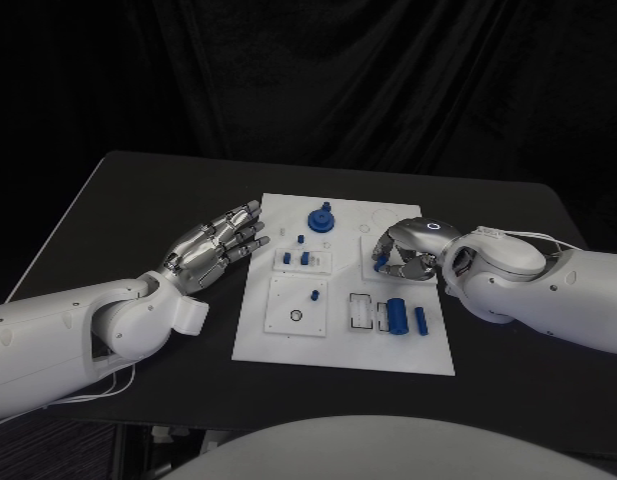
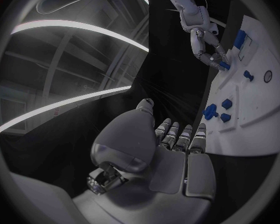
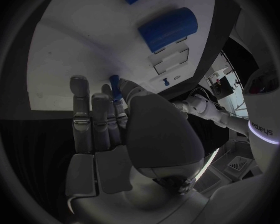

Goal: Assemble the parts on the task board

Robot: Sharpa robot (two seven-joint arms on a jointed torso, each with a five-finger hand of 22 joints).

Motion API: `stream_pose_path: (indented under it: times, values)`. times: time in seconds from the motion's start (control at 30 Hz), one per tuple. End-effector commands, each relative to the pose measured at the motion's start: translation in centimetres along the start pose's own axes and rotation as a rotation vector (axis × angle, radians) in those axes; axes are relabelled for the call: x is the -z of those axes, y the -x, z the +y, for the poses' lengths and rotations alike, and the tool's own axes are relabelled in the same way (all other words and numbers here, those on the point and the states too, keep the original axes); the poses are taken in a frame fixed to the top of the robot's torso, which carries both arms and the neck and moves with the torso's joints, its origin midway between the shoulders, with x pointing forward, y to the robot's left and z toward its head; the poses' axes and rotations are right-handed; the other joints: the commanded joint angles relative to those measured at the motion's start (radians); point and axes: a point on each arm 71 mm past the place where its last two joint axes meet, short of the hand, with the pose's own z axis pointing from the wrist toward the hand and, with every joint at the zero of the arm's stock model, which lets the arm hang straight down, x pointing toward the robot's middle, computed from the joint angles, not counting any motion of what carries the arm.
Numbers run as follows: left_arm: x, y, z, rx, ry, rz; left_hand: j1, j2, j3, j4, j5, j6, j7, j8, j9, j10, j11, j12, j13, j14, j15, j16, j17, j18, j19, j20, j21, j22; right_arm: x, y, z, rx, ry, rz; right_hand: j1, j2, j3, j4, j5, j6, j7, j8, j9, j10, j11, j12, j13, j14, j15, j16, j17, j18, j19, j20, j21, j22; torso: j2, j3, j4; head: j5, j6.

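The white task board (image 1: 340, 340) lies in the middle of the table. My right hand (image 1: 406, 250) hovers over its right half with fingers curled, pinching a small blue part (image 1: 380, 264) between thumb and fingertips; the part (image 3: 115, 80) shows at the fingertips just above the board (image 3: 71, 40). My left hand (image 1: 222, 243) floats flat beside the board's left edge, fingers spread, holding nothing. In the left wrist view, that hand (image 2: 171, 149) faces the board (image 2: 255, 112), and the right hand (image 2: 209, 47) grips the blue part (image 2: 224, 64).
A low, round blue piece (image 1: 318, 218) stands at the board's far end, with small blue pegs (image 1: 298, 258) below it. A blue cylinder (image 1: 398, 315) and a thin blue bar (image 1: 421, 320) lie at the near right. The black table (image 1: 135, 200) stretches around the board.
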Motion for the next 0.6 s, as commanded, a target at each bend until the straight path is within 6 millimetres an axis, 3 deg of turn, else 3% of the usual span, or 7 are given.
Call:
stream_pose_path:
  times: [0.03, 0.43, 0.6]
  values:
    - [0.0, -0.2, 0.0, 0.010, -0.008, 0.015, 0.009, 0.003, -0.001, -0.006, 0.006, 0.001, 0.006, 0.005, 0.002, 0.005, 0.002, 0.006, 0.002, 0.002, 0.006, 0.004, 0.002, 0.006, 0.001, 0.008, 0.005, 0.000, 0.1, 0.2, 0.2, -0.006, 0.019, -0.046, 0.019, 0.000, 0.018, -0.007, 0.011, 0.032, -0.002, 0.016, 0.010, 0.031, -0.005, -0.013, -0.006, 0.011, -0.003, 0.007, 0.006, -0.014, 0.012, -0.002, 0.017, 0.068, 0.000, 0.0000, 0.0004, 0.002, 0.000]
    - [0.2, -0.1, 0.1, 0.012, 0.000, 0.014, 0.010, 0.006, 0.003, -0.009, 0.007, 0.017, 0.020, 0.009, 0.004, 0.006, 0.002, 0.007, 0.002, 0.002, 0.006, 0.005, 0.002, 0.007, 0.002, 0.009, 0.006, 0.001, 0.8, 1.0, 0.6, -0.047, 0.025, -0.121, 0.032, -0.004, 0.031, -0.033, 0.031, 0.105, -0.024, 0.060, 0.053, 0.114, -0.026, -0.048, -0.017, 0.036, -0.021, 0.017, 0.024, -0.020, 0.029, -0.018, 0.063, 0.075, 0.000, 0.0003, -0.0004, 0.010, 0.000]
    - [0.2, -0.1, 0.1, 0.011, 0.006, 0.012, 0.011, 0.007, 0.004, -0.011, 0.007, 0.028, 0.024, 0.012, 0.006, 0.006, 0.003, 0.008, 0.002, 0.002, 0.006, 0.006, 0.002, 0.007, 0.002, 0.010, 0.006, 0.001, 1.6, 1.9, 0.6, -0.062, 0.012, -0.138, 0.026, -0.007, 0.027, -0.032, 0.032, 0.109, -0.026, 0.065, 0.060, 0.122, -0.028, -0.054, -0.018, 0.037, -0.022, 0.016, 0.023, -0.020, 0.029, -0.020, 0.067, 0.075, 0.000, 0.0009, -0.0010, 0.012, 0.000]
